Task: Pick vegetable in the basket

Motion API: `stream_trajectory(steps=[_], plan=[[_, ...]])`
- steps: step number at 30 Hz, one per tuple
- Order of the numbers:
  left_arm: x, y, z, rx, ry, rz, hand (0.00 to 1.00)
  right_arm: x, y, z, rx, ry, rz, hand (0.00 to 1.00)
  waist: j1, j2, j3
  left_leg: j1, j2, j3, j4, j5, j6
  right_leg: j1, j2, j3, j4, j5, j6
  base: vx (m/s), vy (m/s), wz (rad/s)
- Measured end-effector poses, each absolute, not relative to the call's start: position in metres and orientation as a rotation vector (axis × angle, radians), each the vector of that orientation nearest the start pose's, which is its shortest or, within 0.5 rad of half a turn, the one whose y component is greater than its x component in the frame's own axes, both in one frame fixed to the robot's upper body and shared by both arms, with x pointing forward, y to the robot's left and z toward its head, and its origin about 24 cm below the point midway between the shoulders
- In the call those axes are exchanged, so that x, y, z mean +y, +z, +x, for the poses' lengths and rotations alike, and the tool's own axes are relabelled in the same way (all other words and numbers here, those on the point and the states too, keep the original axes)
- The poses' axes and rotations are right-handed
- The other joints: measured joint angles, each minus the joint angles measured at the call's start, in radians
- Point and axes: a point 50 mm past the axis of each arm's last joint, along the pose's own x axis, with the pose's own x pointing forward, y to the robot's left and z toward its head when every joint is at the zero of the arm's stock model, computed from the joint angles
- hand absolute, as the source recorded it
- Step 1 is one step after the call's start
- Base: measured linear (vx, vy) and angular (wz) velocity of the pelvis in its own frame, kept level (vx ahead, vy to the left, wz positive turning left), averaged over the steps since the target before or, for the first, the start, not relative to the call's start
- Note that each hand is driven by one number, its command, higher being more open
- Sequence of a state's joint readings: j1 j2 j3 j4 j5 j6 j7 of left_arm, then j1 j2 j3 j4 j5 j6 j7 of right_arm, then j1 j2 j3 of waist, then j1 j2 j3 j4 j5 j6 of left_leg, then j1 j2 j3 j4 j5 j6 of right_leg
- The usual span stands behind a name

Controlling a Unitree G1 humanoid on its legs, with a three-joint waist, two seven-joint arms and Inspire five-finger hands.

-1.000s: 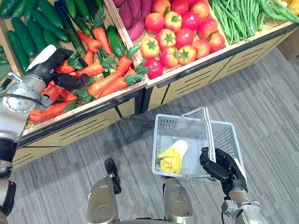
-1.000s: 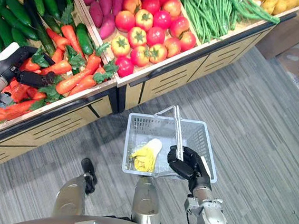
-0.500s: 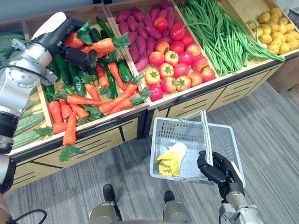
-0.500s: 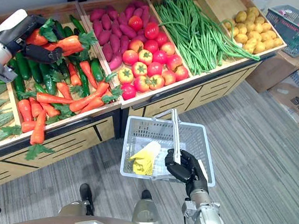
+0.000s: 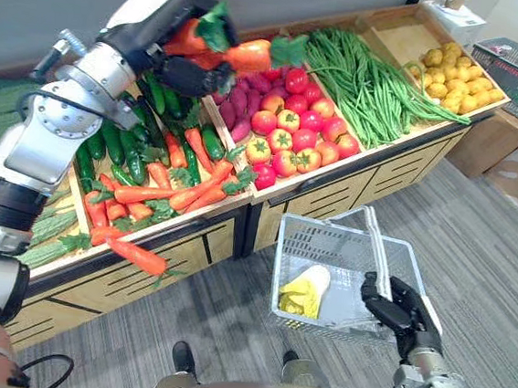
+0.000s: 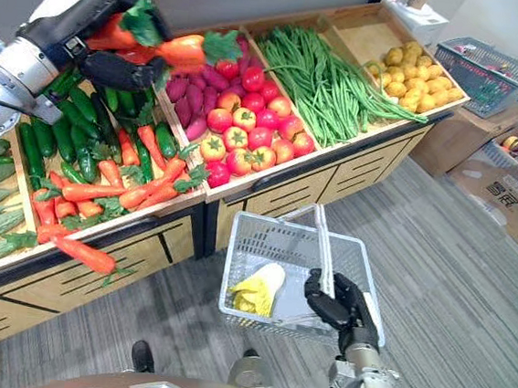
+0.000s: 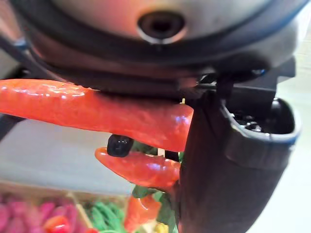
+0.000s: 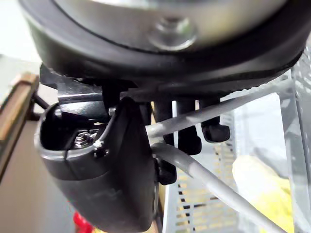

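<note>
While held high above the produce stand [image 5: 352, 180], left hand [image 5: 169, 29]: fingers and thumb curled round carrots [image 5: 248, 55], seemingly two or three, leafy tops attached. Right hand [image 5: 402, 309]: closed on handle [image 5: 376, 260] of plastic basket [image 5: 282, 260], carried over the floor beside the stand; one yellow-white vegetable [image 5: 305, 292] lies inside.

Left hand [image 5: 167, 31] raised, clenched, right hand [image 5: 401, 309] low, clenched

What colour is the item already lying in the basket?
Item: yellow, pale end; left eye view.
</note>
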State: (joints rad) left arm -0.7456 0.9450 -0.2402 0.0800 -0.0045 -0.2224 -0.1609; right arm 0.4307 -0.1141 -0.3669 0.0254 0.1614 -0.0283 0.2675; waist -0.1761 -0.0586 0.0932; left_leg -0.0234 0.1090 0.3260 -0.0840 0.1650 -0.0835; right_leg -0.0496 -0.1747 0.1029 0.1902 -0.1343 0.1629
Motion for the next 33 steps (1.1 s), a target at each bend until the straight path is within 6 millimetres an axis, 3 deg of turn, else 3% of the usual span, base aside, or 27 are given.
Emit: stream_trajectory(steps=[4, 7, 11, 16, 23, 33], plan=[[0.187, 0.28, 0.307, -0.742, -0.367, 1.012, 0.0, -0.298, -0.012, 0.117, 0.329, -0.338, -0.042, 0.0, -0.02, 0.016, -0.038, 0.007, 0.005, 0.007, -0.002, -0.003, -0.003, -0.003, 0.005, 0.009, 0.001, -0.003, -0.004, -0.05, -0.019, -0.07], [0.177, 0.265, 0.305, -0.728, -0.436, 0.948, 0.0, -0.327, 0.011, 0.113, 0.284, -0.402, -0.141, 0.0, -0.023, 0.034, -0.055, 0.028, 0.007, 0.034, -0.005, -0.004, -0.004, -0.002, 0.009, 0.038, 0.001, -0.002, -0.004, -0.04, -0.009, -0.25], [0.17, 0.247, 0.306, -0.679, -0.504, 0.93, 0.0, -0.344, 0.032, 0.115, 0.237, -0.428, -0.22, 0.0, -0.037, 0.032, -0.071, 0.044, 0.013, 0.063, -0.005, -0.009, -0.011, -0.004, 0.017, 0.07, 0.0, 0.002, -0.009, -0.03, -0.011, -0.25], [0.166, 0.226, 0.306, -0.611, -0.567, 0.913, 0.0, -0.357, 0.055, 0.121, 0.172, -0.448, -0.288, 0.0, -0.057, 0.005, -0.093, 0.073, 0.035, 0.131, -0.002, -0.018, -0.023, -0.02, 0.046, 0.135, -0.001, 0.022, -0.009, -0.02, -0.027, -0.4], [0.155, 0.219, 0.307, -0.609, -0.596, 0.819, 0.0, -0.359, 0.067, 0.131, 0.13, -0.402, -0.3, 0.0, -0.075, -0.007, -0.093, 0.128, 0.046, 0.217, -0.002, -0.035, -0.039, -0.021, 0.07, 0.221, -0.001, 0.034, -0.007, 0.0, -0.014, -0.38], [0.138, 0.194, 0.305, -0.56, -0.672, 0.752, 0.0, -0.334, 0.071, 0.148, 0.104, -0.227, -0.308, 0.0, -0.092, -0.004, -0.096, 0.154, 0.06, 0.291, -0.001, -0.045, -0.052, -0.035, 0.095, 0.29, -0.019, 0.057, -0.003, -0.01, -0.021, -0.23]])
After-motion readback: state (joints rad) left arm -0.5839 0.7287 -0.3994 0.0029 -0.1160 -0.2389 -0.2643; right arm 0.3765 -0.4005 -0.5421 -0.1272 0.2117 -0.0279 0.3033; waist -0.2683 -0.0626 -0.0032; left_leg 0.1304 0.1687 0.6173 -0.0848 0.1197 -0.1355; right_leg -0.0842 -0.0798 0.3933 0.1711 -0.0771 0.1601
